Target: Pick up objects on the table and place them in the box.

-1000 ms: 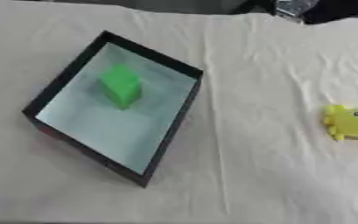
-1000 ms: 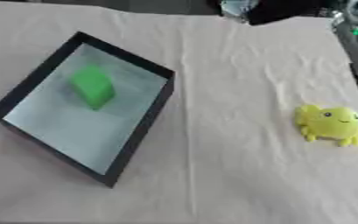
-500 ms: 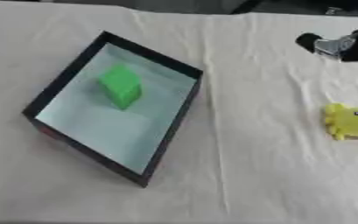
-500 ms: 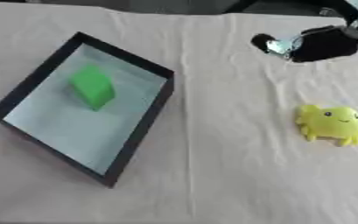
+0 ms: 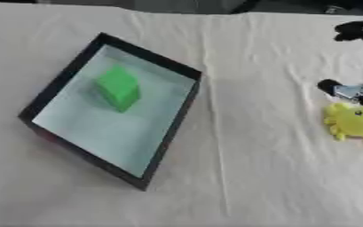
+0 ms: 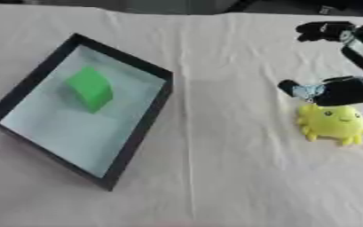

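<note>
A yellow plush toy (image 6: 333,124) with short legs lies on the white cloth at the right. My right hand (image 6: 347,91) comes in from the upper right and hovers just above and behind the toy, with one finger (image 6: 324,30) held high and the thumb (image 6: 297,88) low near the toy's top; the fingers are spread apart and hold nothing. A black-walled box (image 6: 130,137) with a pale floor sits at the left. A green block (image 6: 90,88) lies inside it toward the far end. My left hand shows in no view.
The white cloth (image 6: 223,168) is creased and covers the whole table. Bare cloth lies between the box and the toy. The table's far edge runs along the top of the views.
My right hand has come down from the top right corner to just above the yellow toy. The box, block and toy have stayed put.
</note>
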You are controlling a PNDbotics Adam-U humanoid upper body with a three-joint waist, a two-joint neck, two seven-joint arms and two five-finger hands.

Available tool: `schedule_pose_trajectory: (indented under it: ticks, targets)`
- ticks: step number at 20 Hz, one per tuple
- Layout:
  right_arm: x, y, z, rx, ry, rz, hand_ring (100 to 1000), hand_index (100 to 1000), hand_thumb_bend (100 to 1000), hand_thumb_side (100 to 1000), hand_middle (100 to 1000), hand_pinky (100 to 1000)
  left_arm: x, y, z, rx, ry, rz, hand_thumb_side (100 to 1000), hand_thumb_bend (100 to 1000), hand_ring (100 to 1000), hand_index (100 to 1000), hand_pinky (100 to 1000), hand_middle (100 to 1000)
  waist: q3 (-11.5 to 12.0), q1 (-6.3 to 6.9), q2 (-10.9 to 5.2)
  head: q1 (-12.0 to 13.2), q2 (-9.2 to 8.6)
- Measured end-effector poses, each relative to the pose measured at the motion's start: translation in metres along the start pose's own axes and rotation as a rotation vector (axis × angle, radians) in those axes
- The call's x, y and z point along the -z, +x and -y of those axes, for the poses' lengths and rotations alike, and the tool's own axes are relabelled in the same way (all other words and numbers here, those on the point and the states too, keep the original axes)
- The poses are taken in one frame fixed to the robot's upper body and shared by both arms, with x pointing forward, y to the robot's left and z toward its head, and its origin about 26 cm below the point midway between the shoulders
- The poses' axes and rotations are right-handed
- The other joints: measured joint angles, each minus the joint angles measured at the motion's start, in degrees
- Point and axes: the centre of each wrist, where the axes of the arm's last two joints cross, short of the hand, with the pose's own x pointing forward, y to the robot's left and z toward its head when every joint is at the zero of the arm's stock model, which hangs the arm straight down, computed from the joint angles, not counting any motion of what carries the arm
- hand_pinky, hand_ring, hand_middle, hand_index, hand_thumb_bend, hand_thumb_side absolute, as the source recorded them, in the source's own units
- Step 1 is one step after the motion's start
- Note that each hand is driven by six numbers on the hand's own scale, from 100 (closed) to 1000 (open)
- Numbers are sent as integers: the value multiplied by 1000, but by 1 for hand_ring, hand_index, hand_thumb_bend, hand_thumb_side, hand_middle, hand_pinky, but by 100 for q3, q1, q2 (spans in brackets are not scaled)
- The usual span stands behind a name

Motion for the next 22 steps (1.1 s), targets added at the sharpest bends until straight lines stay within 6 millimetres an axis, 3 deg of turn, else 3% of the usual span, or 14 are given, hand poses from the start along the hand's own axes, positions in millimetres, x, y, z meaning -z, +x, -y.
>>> schedule_pose_trajectory:
  ticks: [12,22]
  targets:
    - [-16,-31,-14,-45,71,-113,908,917,460,304,821,958,0,0,-4,14,12,0,668,436,600,794,815,780,-107,30,-34,-14,0]
    - [-16,-63,-17,-68,85,-223,913,916,412,156,824,952,-1,-3,-6,19,13,-8,667,438,598,794,815,780,-122,65,-36,-11,0]
